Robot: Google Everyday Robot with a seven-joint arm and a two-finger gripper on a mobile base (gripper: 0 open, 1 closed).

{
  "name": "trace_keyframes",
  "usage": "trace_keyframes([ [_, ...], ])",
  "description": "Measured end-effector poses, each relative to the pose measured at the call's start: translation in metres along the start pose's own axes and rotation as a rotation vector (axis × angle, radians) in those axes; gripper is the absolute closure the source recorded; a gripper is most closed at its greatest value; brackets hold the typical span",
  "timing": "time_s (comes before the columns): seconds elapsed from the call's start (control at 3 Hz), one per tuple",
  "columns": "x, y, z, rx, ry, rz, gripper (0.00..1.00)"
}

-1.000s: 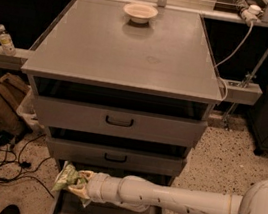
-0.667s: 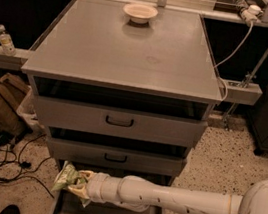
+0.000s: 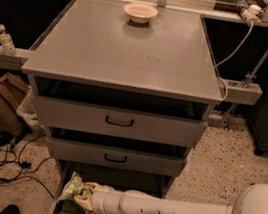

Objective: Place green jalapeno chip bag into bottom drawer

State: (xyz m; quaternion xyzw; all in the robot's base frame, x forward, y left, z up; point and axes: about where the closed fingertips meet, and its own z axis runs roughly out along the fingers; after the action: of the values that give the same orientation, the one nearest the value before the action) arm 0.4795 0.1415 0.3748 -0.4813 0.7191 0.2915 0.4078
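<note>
Camera view — gripper (image 3: 82,198) over bottom drawer (image 3: 127,181), clasping chip bag (image 3: 71,186)

Smooth, glossy white plastic on the gripper (image 3: 80,198), clasping the crinkly foil green jalapeno chip bag (image 3: 71,188) at the left end of the bottom drawer (image 3: 122,180). That drawer looks matt grey metal, the cabinet top (image 3: 128,47) too.

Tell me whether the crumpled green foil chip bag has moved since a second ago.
Yes, slightly. The crumpled green foil chip bag, held by the gripper, sits lower below the middle drawer's black handle, nearer the grey bottom drawer floor.
</note>
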Motion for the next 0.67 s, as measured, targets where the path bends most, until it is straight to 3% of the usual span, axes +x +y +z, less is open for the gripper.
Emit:
trace_keyframes([
  [0.67, 0.091, 0.001, 0.0, 0.108, 0.068, 0.132, 1.0],
])
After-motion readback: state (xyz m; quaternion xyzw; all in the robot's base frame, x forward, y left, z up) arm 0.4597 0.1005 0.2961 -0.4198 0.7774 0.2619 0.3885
